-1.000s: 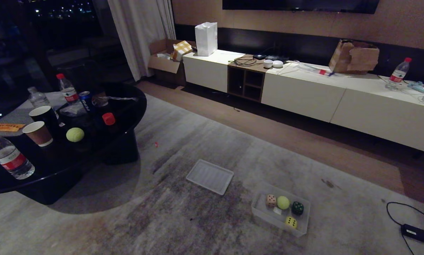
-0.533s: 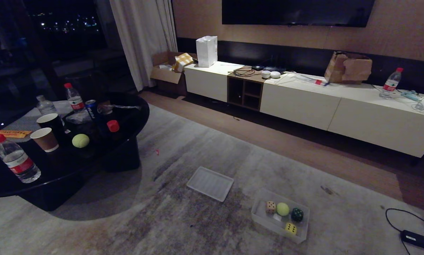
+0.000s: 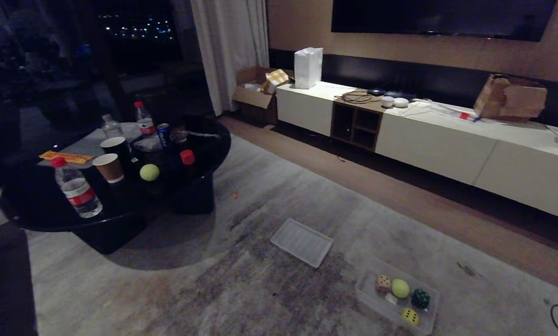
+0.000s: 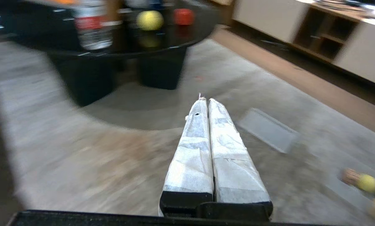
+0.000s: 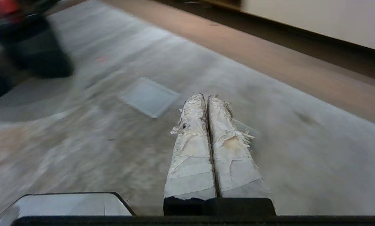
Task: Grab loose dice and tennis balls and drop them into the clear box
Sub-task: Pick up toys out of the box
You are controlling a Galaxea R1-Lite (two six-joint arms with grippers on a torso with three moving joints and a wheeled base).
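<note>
The clear box (image 3: 366, 293) stands on the rug at the lower right. It holds a beige die (image 3: 383, 283), a tennis ball (image 3: 400, 288), a dark green die (image 3: 420, 298) and a yellow die (image 3: 410, 316). On the black table lie a second tennis ball (image 3: 149, 172) and a red die (image 3: 187, 157); the left wrist view shows this ball (image 4: 149, 20) and die (image 4: 183, 16) far ahead. Neither arm is in the head view. My left gripper (image 4: 205, 99) and right gripper (image 5: 206, 95) are both shut and empty, hanging over the rug.
The round black table (image 3: 41, 210) carries water bottles (image 3: 76, 188), paper cups (image 3: 109, 167) and a can. A ribbed white panel (image 3: 301, 242) lies on the rug, with a small red cap (image 3: 235, 194) further back. A long low cabinet (image 3: 428, 144) lines the wall.
The whole head view has shifted: table, panel and box now sit further right in the picture, so the camera has turned left. Nothing on the table or rug has moved.
</note>
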